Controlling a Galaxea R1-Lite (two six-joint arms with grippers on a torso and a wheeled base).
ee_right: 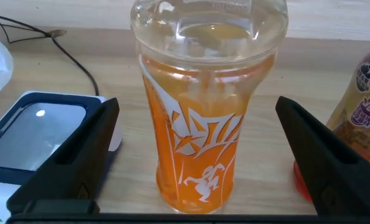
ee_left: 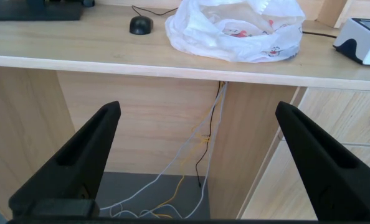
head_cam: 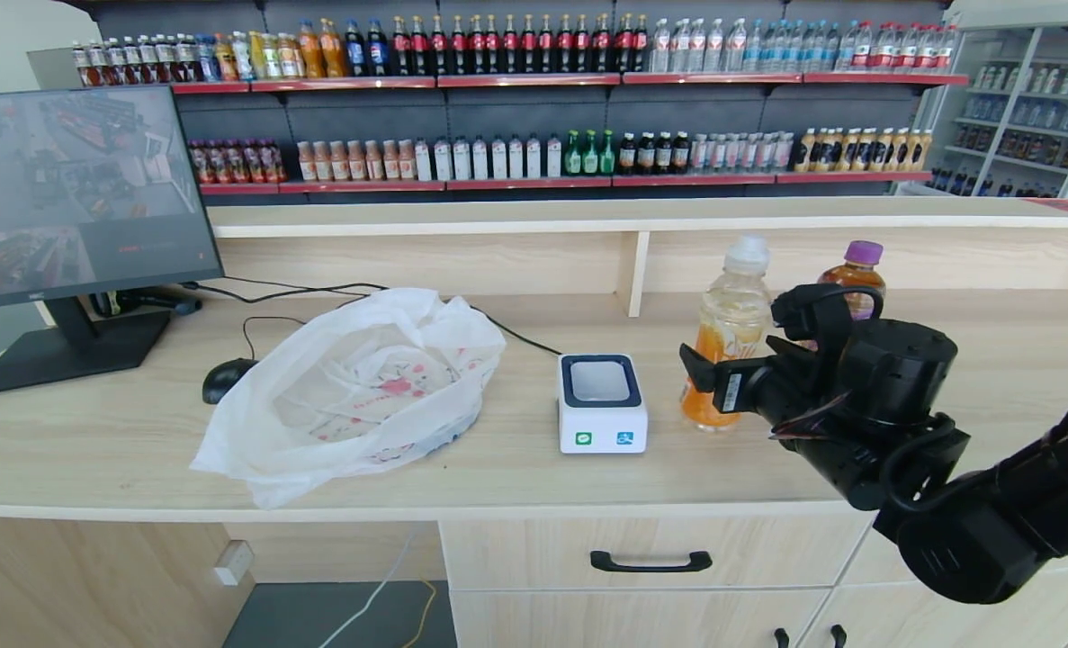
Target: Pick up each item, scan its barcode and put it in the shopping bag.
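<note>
Right gripper (ee_right: 197,109): fingers wide apart, aimed at the clear plastic bottle of orange drink (head_cam: 730,333), ready to grasp.
Bottle: upright on the pale wooden counter (head_cam: 93,441), beside the white box scanner (head_cam: 602,402).
Left gripper (ee_left: 197,109): open, empty, low before the counter.
White plastic shopping bag (head_cam: 354,387): slumped open for loading.

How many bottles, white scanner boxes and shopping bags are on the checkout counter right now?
Bottles: 2, the orange drink bottle and the purple-capped bottle
White scanner box: 1
Shopping bag: 1
Total: 4
</note>
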